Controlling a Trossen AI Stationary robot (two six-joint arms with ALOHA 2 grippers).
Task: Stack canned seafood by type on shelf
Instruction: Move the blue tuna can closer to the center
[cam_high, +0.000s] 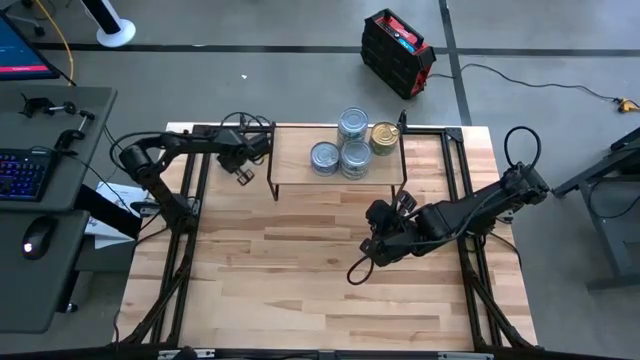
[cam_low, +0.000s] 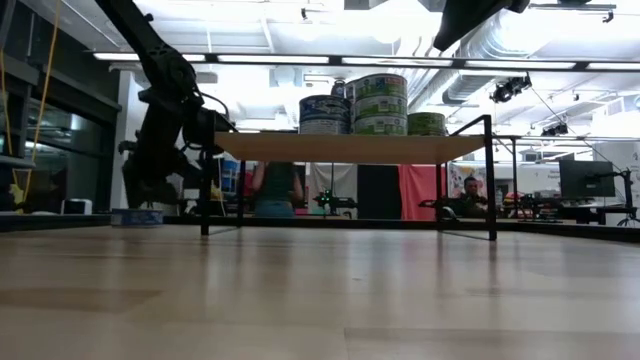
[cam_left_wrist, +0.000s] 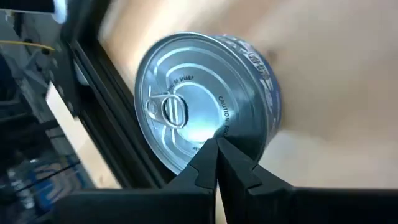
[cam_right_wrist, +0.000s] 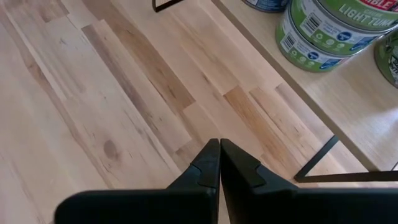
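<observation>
**Tins nearly all shelved; one last tin near the left arm**

The worktop (cam_high: 300, 290) was a pale plank surface in a workshop with a grey floor, a desk with a keyboard (cam_high: 22, 172) off at 9 o'clock and a red-and-black case (cam_high: 397, 50) on the floor at 12 o'clock. The near half of the worktop, toward 6 o'clock, carried no tins.

Closer to the middle, at about 3 o'clock, the right gripper (cam_high: 378, 245) hung over bare wood just in front of the shelf (cam_high: 300, 150), its jaws pressed together and holding nothing; its wrist view looked down on planks, a shelf leg and the shelf's front edge.

Farther back, at 12 o'clock, the shelf stood on thin black legs. On its right part sat the silver-lidded tins (cam_high: 343, 145), grouped close and partly stacked two high in the low view, with the gold tin (cam_high: 384, 137) just beside them toward 2 o'clock.

At about 10 o'clock, by the shelf's left end, was the left gripper (cam_high: 245, 172). Its jaws appeared closed, and its wrist view showed one more tin (cam_left_wrist: 205, 106) with a ring-pull lid right ahead of the tips, lying beside a black frame bar. Whether the tips touched it could not be told.

By my reading, the task was almost done: that single tin was left to join its kind.
</observation>
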